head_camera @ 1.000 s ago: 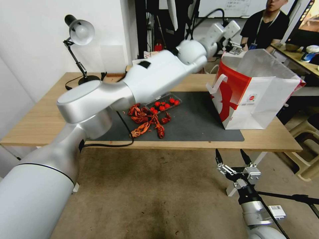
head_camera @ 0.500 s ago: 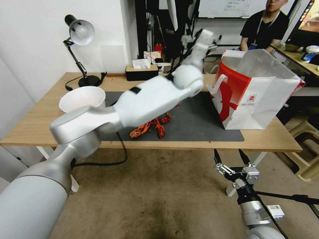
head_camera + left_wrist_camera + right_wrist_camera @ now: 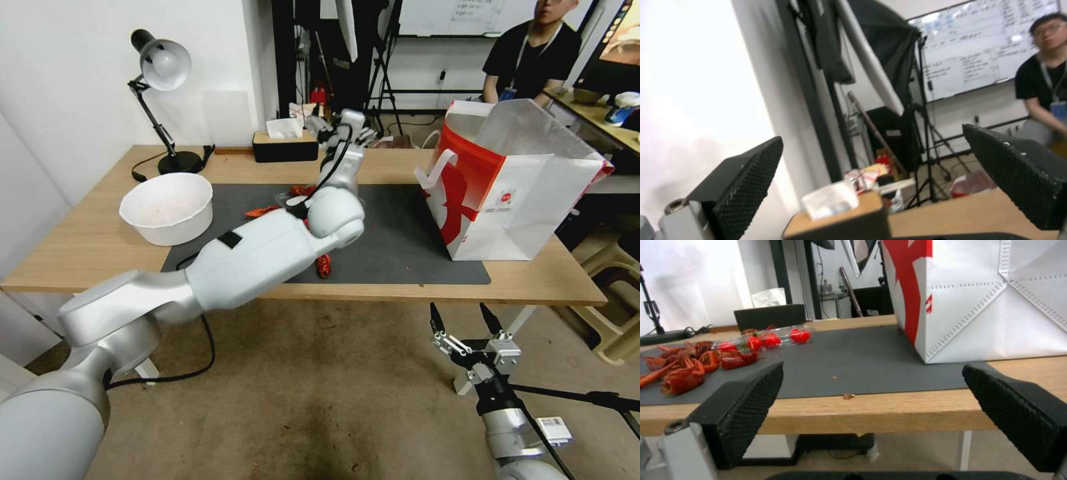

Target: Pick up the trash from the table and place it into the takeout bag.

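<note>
— Where's the trash right now?

— Crayfish shells heaped on the dark mat, with a clear tray of red pieces just behind them. In the head view most of the heap sits under the left arm; one shell pokes out near the mat's front edge.

— And the left claw?

— Up above the table, past the heap, on the side of the tissue box. Its fingers stand well apart with nothing between them, and they face out over the table's back edge, away from the shells. So the heap lies below and behind that claw, back toward the robot.

— Which arm is nearer the shells?

— The left, I'd say. The right claw hangs low in front of the table, just above the height of its top, fingers spread wide and empty. From there the shells are ahead and off to its left, and the bag stands ahead and to its right, on the mat's far end.

— The heap's long axis?

— It seems to trail from front to back of the mat, claws splayed every way. I can't call a clean line for any one shell.

— And the bowl?

— Well off to the left claw's left, apart from the shells.
</note>
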Robot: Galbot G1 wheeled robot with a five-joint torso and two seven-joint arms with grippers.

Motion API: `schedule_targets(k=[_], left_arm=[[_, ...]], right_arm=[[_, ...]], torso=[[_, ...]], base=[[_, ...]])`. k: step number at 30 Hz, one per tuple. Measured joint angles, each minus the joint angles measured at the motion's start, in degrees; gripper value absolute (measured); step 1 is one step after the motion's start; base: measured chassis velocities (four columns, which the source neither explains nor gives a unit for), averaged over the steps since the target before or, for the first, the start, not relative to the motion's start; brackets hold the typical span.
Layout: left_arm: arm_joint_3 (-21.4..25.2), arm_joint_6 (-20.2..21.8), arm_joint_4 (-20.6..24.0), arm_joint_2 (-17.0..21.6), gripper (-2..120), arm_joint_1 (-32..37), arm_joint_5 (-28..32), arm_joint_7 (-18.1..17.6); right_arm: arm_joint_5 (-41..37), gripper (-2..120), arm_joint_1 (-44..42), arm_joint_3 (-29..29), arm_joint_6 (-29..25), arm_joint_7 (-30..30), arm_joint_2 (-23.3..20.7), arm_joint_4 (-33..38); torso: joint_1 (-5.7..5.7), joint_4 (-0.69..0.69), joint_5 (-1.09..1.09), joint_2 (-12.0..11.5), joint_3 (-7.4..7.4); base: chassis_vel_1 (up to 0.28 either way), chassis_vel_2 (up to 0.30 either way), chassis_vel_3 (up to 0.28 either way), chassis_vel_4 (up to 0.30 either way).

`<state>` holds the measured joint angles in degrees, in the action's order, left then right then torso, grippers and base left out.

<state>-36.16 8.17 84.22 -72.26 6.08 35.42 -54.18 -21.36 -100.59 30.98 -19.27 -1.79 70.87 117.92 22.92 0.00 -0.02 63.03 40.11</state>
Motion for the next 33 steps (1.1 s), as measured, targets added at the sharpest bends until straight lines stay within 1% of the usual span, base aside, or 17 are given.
schedule_targets(k=[2, 3, 4, 6, 10, 14, 18, 22, 23, 25, 26, 27, 29, 30, 31, 32, 33], left_arm=[[0.80, -0.06, 1.91, 1.42, 100, 2.13, -0.62, -0.24], [0.80, -0.06, 1.91, 1.42, 100, 2.13, -0.62, -0.24], [1.29, -0.07, 3.26, 2.68, 100, 3.63, -0.78, -0.25], [1.68, -0.14, 4.18, 3.61, 100, 4.52, -0.91, -0.19], [2.15, -0.38, 5.08, 4.50, 100, 5.50, -1.04, 0.06], [3.58, -1.02, 7.08, 6.67, 100, 8.16, -1.42, 1.07], [4.16, -1.24, 7.77, 7.52, 100, 9.24, -1.64, 1.40], [5.29, -1.51, 9.32, 9.10, 100, 11.39, -2.12, 1.84], [6.92, -1.60, 11.48, 11.10, 100, 14.68, -2.84, 2.26], [7.23, -1.62, 11.85, 11.44, 100, 15.32, -2.99, 2.31], [7.74, -1.61, 12.41, 12.00, 100, 16.41, -3.21, 2.46], [8.99, -1.64, 13.89, 13.25, 100, 19.05, -4.00, 2.86], [9.48, -1.65, 14.42, 13.68, 100, 20.11, -4.34, 2.99], [10.56, -1.71, 15.32, 14.46, 100, 21.90, -5.07, 3.30], [12.59, -2.14, 16.71, 15.30, 100, 24.11, -6.40, 3.72], [15.29, -2.59, 18.30, 16.44, 100, 27.60, -7.80, 4.26], [15.29, -2.59, 18.30, 16.44, 100, 27.60, -7.80, 4.26]], right_arm=[[0.10, 100, 0.25, -0.18, 0.03, -0.02, 0.05, -0.08], [0.10, 100, 0.25, -0.18, 0.03, -0.02, 0.05, -0.08], [0.21, 100, 0.42, -0.27, 0.10, -0.05, 0.08, -0.17], [0.25, 100, 0.51, -0.36, 0.16, -0.07, 0.08, -0.20], [0.29, 100, 0.62, -0.41, 0.21, -0.10, 0.10, -0.21], [0.35, 100, 0.77, -0.52, 0.34, -0.14, 0.13, -0.21], [0.40, 100, 0.81, -0.59, 0.39, -0.15, 0.15, -0.21], [0.49, 100, 0.89, -0.69, 0.42, -0.17, 0.16, -0.24], [0.65, 100, 0.99, -0.84, 0.48, -0.19, 0.18, -0.26], [0.67, 100, 1.01, -0.85, 0.50, -0.21, 0.19, -0.26], [0.69, 100, 1.03, -0.88, 0.53, -0.21, 0.18, -0.26], [0.77, 100, 1.11, -0.93, 0.61, -0.26, 0.20, -0.26], [0.79, 100, 1.12, -0.97, 0.64, -0.25, 0.20, -0.26], [0.85, 100, 1.16, -1.02, 0.68, -0.26, 0.20, -0.24], [0.91, 100, 1.20, -1.06, 0.76, -0.29, 0.19, -0.17], [0.96, 100, 1.24, -1.08, 0.89, -0.35, 0.13, -0.08], [0.96, 100, 1.24, -1.08, 0.89, -0.35, 0.13, -0.08]], torso=[[0.00, 0.00, 0.01, 0.00, 0.00], [0.00, 0.00, 0.01, 0.00, 0.00], [0.00, -0.01, 0.00, 0.00, 0.00], [0.00, -0.01, 0.00, 0.00, 0.00], [0.00, -0.01, 0.02, 0.00, -0.01], [0.00, 0.01, 0.00, 0.00, 0.00], [0.00, 0.02, 0.00, 0.00, 0.00], [0.00, 0.00, 0.02, 0.00, -0.01], [0.00, -0.03, 0.01, 0.00, -0.01], [0.00, -0.02, 0.00, 0.00, -0.01], [0.00, 0.00, 0.00, 0.00, -0.01], [0.00, 0.01, 0.02, 0.00, -0.01], [0.00, 0.03, 0.00, 0.00, -0.01], [0.00, 0.04, -0.02, 0.00, -0.01], [0.00, -0.05, 0.00, 0.00, -0.01], [-0.01, 0.01, 0.05, 0.01, -0.01], [-0.01, 0.01, 0.05, 0.01, -0.01]], base=[[0.000, 0.000, 0.000, 0.000], [0.000, 0.000, 0.000, 0.000], [0.000, 0.000, 0.000, 0.000], [0.000, 0.000, 0.000, 0.000], [0.000, 0.000, 0.000, 0.000], [0.000, 0.000, 0.000, 0.000], [0.000, 0.000, 0.000, 0.000], [0.000, 0.000, 0.000, 0.000], [0.000, 0.000, 0.000, 0.000], [0.000, 0.000, 0.000, 0.000], [0.000, 0.000, 0.000, 0.000], [0.000, 0.000, 0.000, 0.000], [0.000, 0.000, 0.000, 0.000], [0.000, 0.000, 0.000, 0.000], [0.000, 0.000, 0.000, 0.000], [0.000, 0.000, 0.000, 0.000], [0.000, 0.000, 0.000, 0.000]])
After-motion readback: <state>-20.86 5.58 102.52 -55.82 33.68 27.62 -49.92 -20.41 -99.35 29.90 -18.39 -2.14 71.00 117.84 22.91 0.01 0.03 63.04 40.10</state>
